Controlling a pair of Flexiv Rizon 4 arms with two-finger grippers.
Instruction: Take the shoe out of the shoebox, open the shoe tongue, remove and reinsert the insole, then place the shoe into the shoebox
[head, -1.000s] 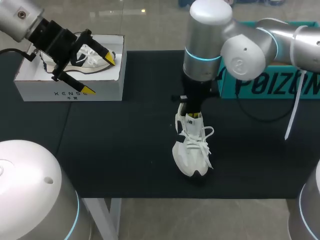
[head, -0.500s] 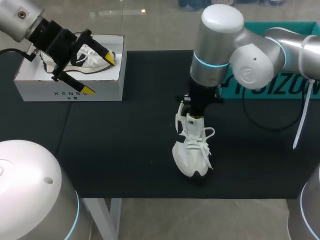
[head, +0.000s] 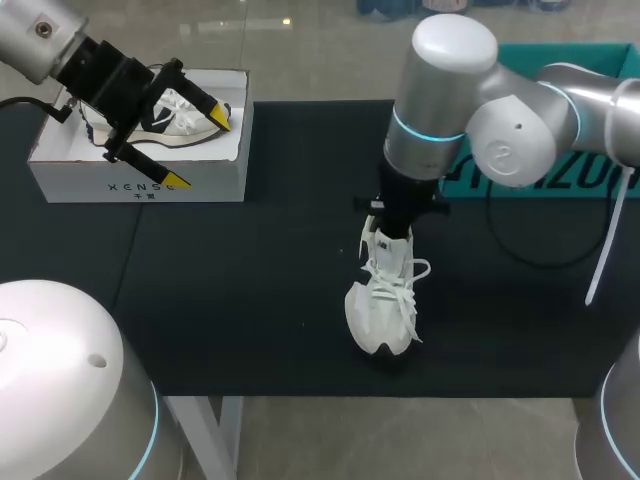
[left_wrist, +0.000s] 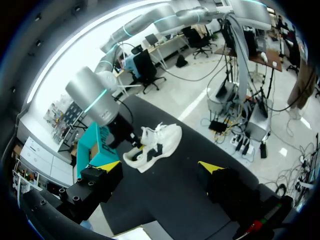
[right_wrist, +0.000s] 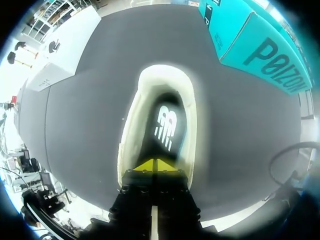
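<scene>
A table (head: 250, 290) covered in black matting carries the whole scene. At its far left corner sits a white shoebox (head: 140, 182), lid off, with a second shoe (head: 180, 108) lying inside. A teal box (head: 560, 175) stands at the far right, and a dark cable (head: 520, 245) loops across the mat in front of it.

The white shoe (head: 385, 305) stands on its sole near the middle of the table, well apart from the shoebox. Its toe points toward the near edge, its heel toward the far edge, and its laces lie loose over the tongue. The right arm (head: 450, 90) comes down over the heel end, and the right hand (right_wrist: 155, 164) is lowered into the shoe's opening. In the right wrist view its two yellow tips are pressed together at the tongue end of the opening, just above the dark insole (right_wrist: 165, 125) inside the shoe. Whether they pinch the insole's edge cannot be told.

The left hand (head: 198, 150) hangs over the shoebox with its fingers spread wide, one yellow tip above the second shoe and the other over the box's front wall. In the left wrist view, the shoe on the table lies ahead of this hand, well apart, framed between its spread fingers.
</scene>
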